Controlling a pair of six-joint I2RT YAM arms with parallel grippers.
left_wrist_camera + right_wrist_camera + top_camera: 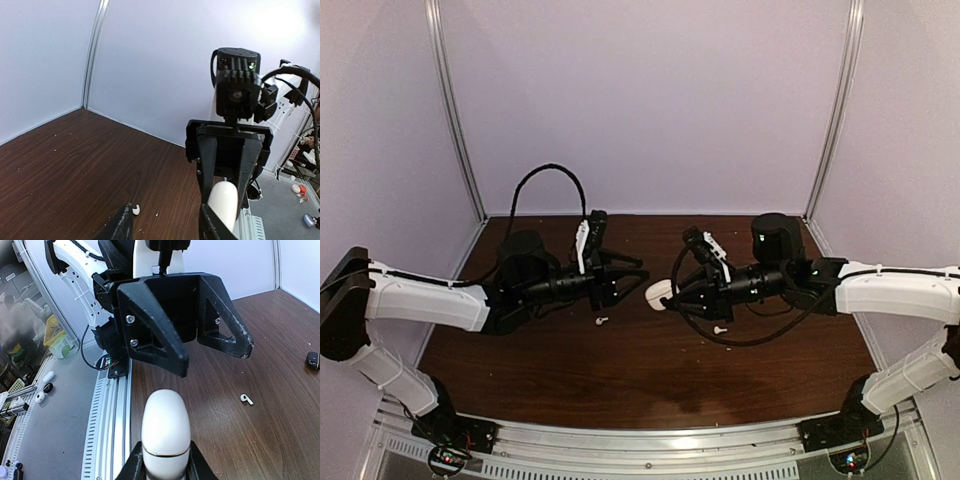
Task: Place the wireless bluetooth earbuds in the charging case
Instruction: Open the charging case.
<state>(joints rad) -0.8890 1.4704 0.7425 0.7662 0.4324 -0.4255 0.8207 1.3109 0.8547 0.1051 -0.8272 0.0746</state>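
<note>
Right wrist view: right end effector (pixel 165 462) clamps white oval plastic charging case (pixel 165 425); left end effector (pixel 214 356) faces it, jaws apart, empty; small white stemmed earbud (pixel 246 399) lies on dark wood-grain counter (pixel 280 440) near left tips, touching neither.

On my right wrist feed, the right gripper (pixel 166 462) sits at the bottom edge, its black fingers pressed against both sides of a glossy white, egg-shaped plastic charging case (pixel 165 422) with a thin seam ringing it near the fingers. Just beyond and facing me is the left gripper (pixel 212 357), its black angular jaws apart with nothing between them. On the dark wood-grain table (pixel 280 440) to the right lies a small white earbud with a short stem (pixel 246 399). A small black object (pixel 313 360) rests by the right edge; I can't tell what it is. A ribbed aluminium rail (pixel 107 410) borders the table's left side.
</note>
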